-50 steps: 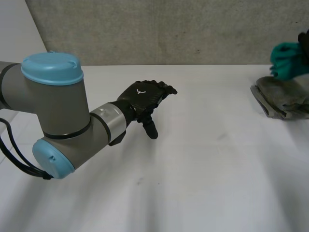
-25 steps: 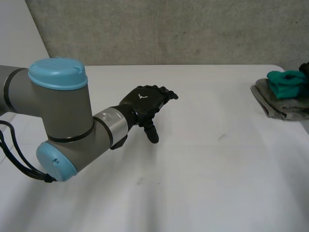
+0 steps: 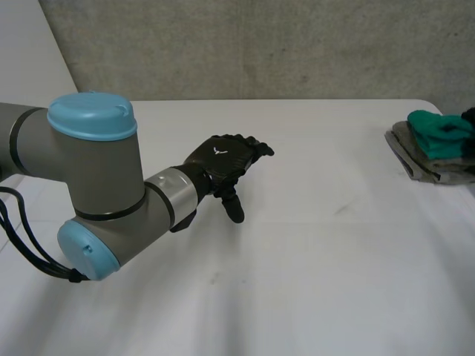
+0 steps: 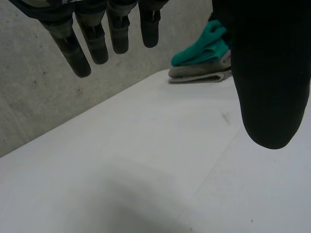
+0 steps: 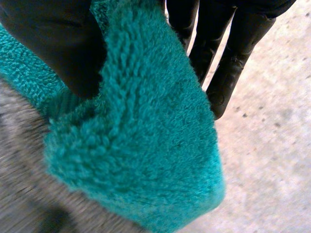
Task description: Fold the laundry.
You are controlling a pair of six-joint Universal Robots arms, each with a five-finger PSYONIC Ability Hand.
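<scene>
the left arm (image 3: 96,185) reaches in over the white tabletop (image 3: 319,267), and its left hand (image 3: 223,157) hangs above the bare surface near the middle. seen from its own wrist, the fingers (image 4: 77,46) point out straight and spread apart from one another, with the thumb (image 4: 267,73) well off to the side. nothing lies between them, so the hand is slack and empty. it touches no cloth.

the laundry is far across the tabletop, at the right-hand edge and well apart from the left hand. a teal towel (image 3: 438,132), bunched and thick, sits on top of a folded grey cloth (image 3: 421,165) that lies flat on the tabletop. the grey cloth sticks out from under the towel on the side toward the left hand.

the right hand (image 5: 51,43) is on the teal towel. in its wrist view the thumb presses into the fluffy pile from one side and the fingers (image 5: 228,53) run down the other, so a rounded fold of towel is pinched between them. under that fold the grey cloth shows as a blurred patch. a rough concrete wall (image 3: 260,44) stands behind the tabletop.
</scene>
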